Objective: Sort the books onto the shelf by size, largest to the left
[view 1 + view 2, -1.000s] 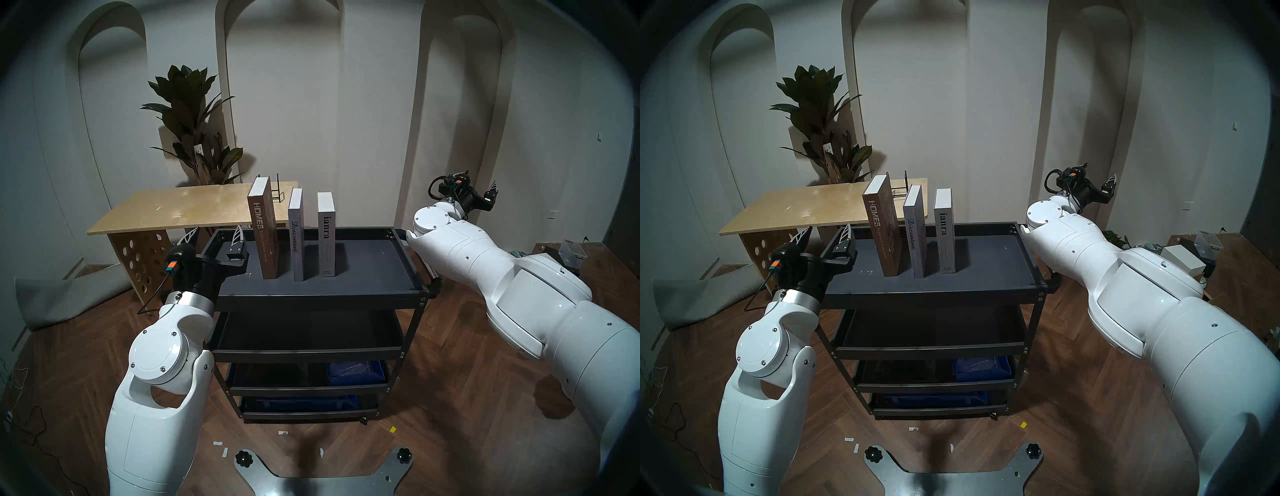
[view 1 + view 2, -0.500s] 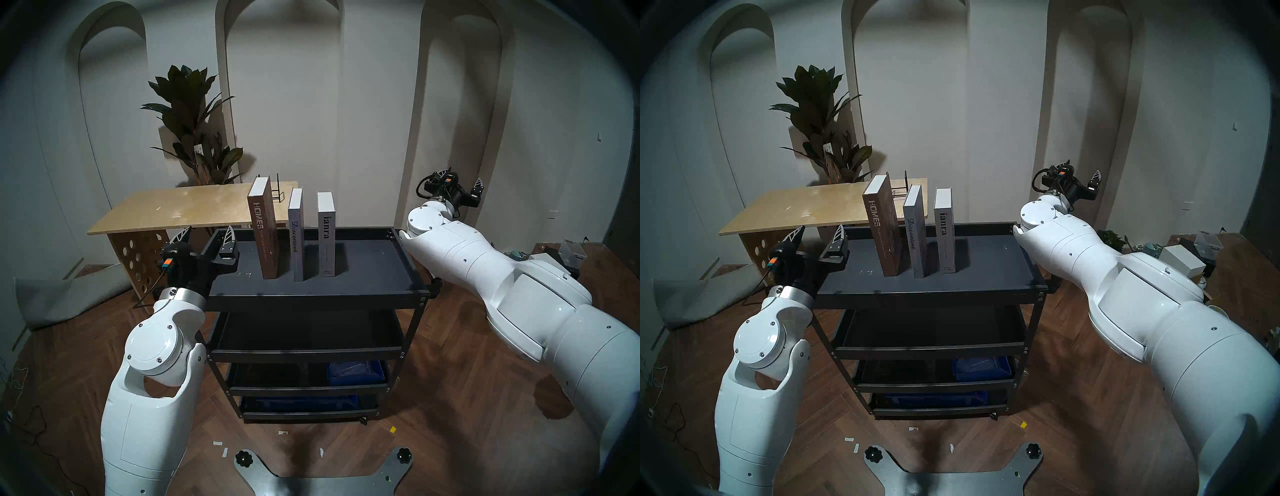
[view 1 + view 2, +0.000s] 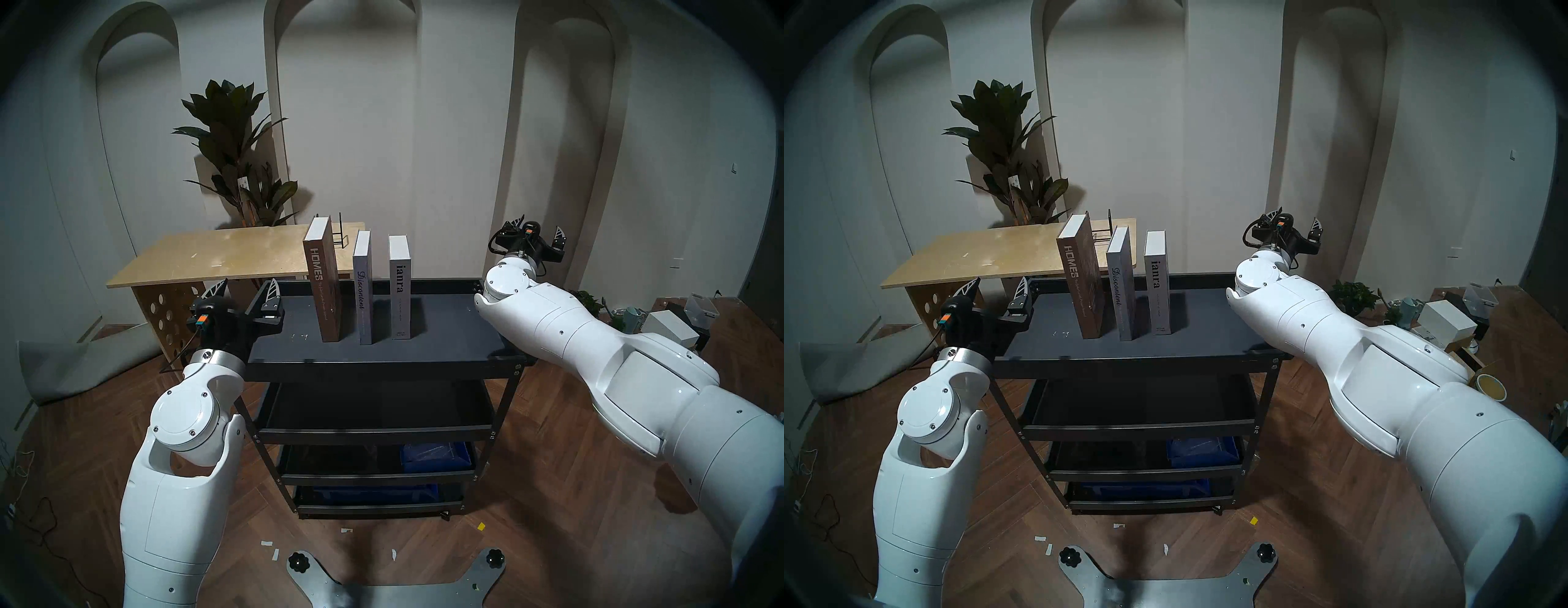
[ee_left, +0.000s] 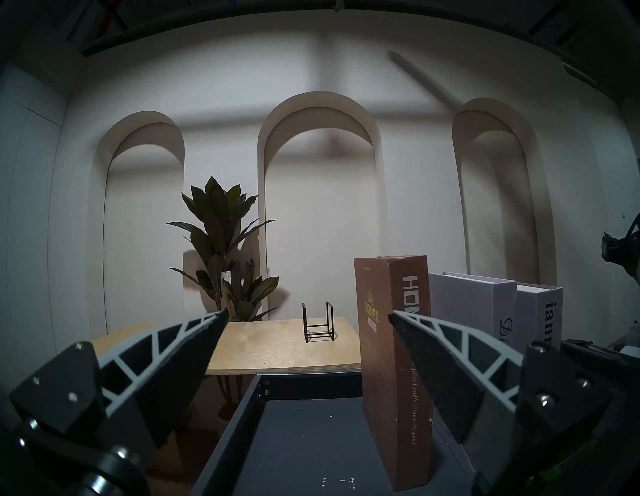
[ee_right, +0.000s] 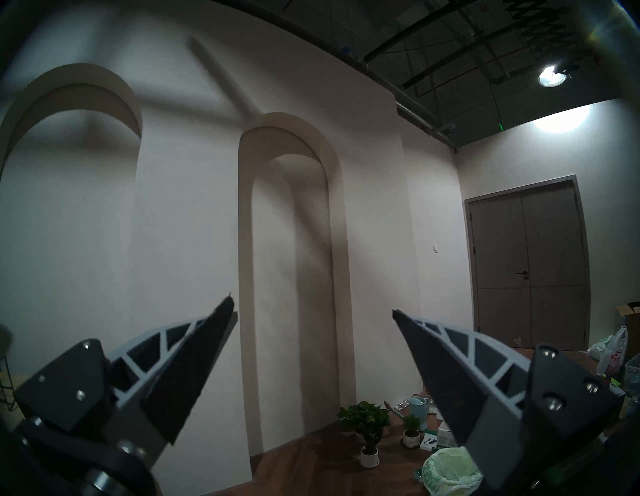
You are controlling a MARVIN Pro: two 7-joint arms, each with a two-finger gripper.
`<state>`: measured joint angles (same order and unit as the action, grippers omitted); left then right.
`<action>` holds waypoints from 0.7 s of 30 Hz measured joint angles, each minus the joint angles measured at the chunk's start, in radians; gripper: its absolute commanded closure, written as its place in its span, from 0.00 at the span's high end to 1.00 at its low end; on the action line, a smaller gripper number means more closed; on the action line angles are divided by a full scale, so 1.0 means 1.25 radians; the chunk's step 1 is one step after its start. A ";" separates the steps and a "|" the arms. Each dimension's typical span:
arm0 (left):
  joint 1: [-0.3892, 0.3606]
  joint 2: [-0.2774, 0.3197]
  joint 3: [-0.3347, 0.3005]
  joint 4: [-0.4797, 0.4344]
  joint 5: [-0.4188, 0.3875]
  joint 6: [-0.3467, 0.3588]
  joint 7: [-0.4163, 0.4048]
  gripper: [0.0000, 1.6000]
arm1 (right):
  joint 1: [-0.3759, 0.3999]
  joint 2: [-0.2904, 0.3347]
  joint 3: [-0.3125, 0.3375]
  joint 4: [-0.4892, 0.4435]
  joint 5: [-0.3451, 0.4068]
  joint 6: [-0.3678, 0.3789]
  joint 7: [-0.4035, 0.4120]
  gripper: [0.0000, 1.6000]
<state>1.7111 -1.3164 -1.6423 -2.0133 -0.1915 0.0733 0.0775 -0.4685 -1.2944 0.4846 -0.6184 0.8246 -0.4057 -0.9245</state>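
Three books stand upright and apart on the top tray of the black cart: the tall brown "HOMES" on the left, the grey "Discontent" in the middle, the light grey "ianra" on the right. They also show in the left wrist view, HOMES nearest. My left gripper is open and empty at the cart's left edge, clear of HOMES. My right gripper is open and empty, raised past the cart's far right corner, facing the wall.
A tan wooden table with a small black wire rack stands behind the cart, a potted plant behind it. Blue bins sit on lower tiers. Boxes, small plants and clutter lie on the floor to the right.
My left gripper has drawn back left, away from HOMES to the cart's left edge. My right arm has swung left toward the cart's right end. The books have not moved.
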 measured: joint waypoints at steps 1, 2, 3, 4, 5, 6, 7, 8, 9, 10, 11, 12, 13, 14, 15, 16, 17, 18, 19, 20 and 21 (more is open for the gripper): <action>-0.003 0.001 0.000 0.004 0.001 0.000 -0.001 1.00 | -0.005 0.003 0.000 -0.006 0.004 0.000 0.007 1.00; -0.004 0.002 0.000 0.006 0.002 0.000 -0.002 1.00 | -0.007 0.004 0.000 -0.009 0.006 0.000 0.010 1.00; -0.007 0.003 0.000 0.010 0.003 0.001 -0.003 1.00 | -0.011 0.006 0.000 -0.014 0.009 0.000 0.016 1.00; -0.009 0.003 0.000 0.013 0.004 0.001 -0.004 1.00 | -0.014 0.008 0.000 -0.019 0.012 0.000 0.022 1.00; -0.011 0.004 0.000 0.015 0.005 0.001 -0.004 1.00 | -0.015 0.010 0.000 -0.023 0.015 0.000 0.026 1.00; -0.013 0.005 0.000 0.019 0.006 0.001 -0.005 1.00 | -0.018 0.013 0.001 -0.029 0.019 0.000 0.033 1.00; -0.014 0.005 0.000 0.020 0.006 0.001 -0.006 1.00 | -0.019 0.014 0.001 -0.031 0.020 0.000 0.035 1.00; -0.017 0.006 0.000 0.023 0.008 0.001 -0.007 1.00 | -0.020 0.017 0.001 -0.036 0.023 0.000 0.041 1.00; -0.018 0.006 0.001 0.026 0.008 0.001 -0.008 1.00 | -0.020 0.020 0.002 -0.040 0.026 0.000 0.045 1.00; -0.021 0.007 0.001 0.029 0.010 0.002 -0.009 1.00 | -0.021 0.023 0.002 -0.046 0.030 0.000 0.052 1.00; -0.022 0.008 0.001 0.030 0.010 0.002 -0.010 1.00 | -0.022 0.025 0.003 -0.049 0.032 0.000 0.055 1.00; -0.024 0.008 0.002 0.033 0.011 0.002 -0.011 1.00 | -0.022 0.029 0.004 -0.054 0.036 0.000 0.061 1.00; -0.026 0.009 0.002 0.035 0.012 0.002 -0.011 1.00 | -0.023 0.031 0.005 -0.057 0.038 0.000 0.065 1.00; -0.028 0.009 0.002 0.037 0.013 0.002 -0.012 1.00 | -0.023 0.034 0.005 -0.062 0.041 0.000 0.069 1.00; -0.030 0.010 0.002 0.039 0.014 0.002 -0.013 1.00 | -0.023 0.037 0.006 -0.066 0.044 0.000 0.074 1.00; -0.032 0.011 0.002 0.042 0.015 0.002 -0.014 1.00 | -0.024 0.040 0.007 -0.073 0.048 0.000 0.081 1.00; -0.034 0.011 0.002 0.044 0.016 0.002 -0.015 1.00 | -0.025 0.042 0.008 -0.076 0.051 0.000 0.084 1.00; -0.036 0.012 0.002 0.046 0.016 0.002 -0.015 1.00 | -0.025 0.045 0.008 -0.081 0.054 0.000 0.089 1.00; -0.038 0.012 0.003 0.048 0.017 0.002 -0.016 1.00 | -0.026 0.047 0.008 -0.085 0.056 0.000 0.093 1.00; -0.040 0.013 0.003 0.050 0.018 0.002 -0.017 1.00 | -0.028 0.049 0.008 -0.090 0.059 0.000 0.099 1.00; -0.043 0.014 0.004 0.053 0.020 0.002 -0.018 1.00 | -0.030 0.052 0.008 -0.095 0.062 0.000 0.105 1.00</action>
<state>1.6568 -1.2991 -1.6378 -1.9473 -0.1669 0.0763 0.0553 -0.5054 -1.2294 0.4946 -0.7375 0.9025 -0.4053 -0.7935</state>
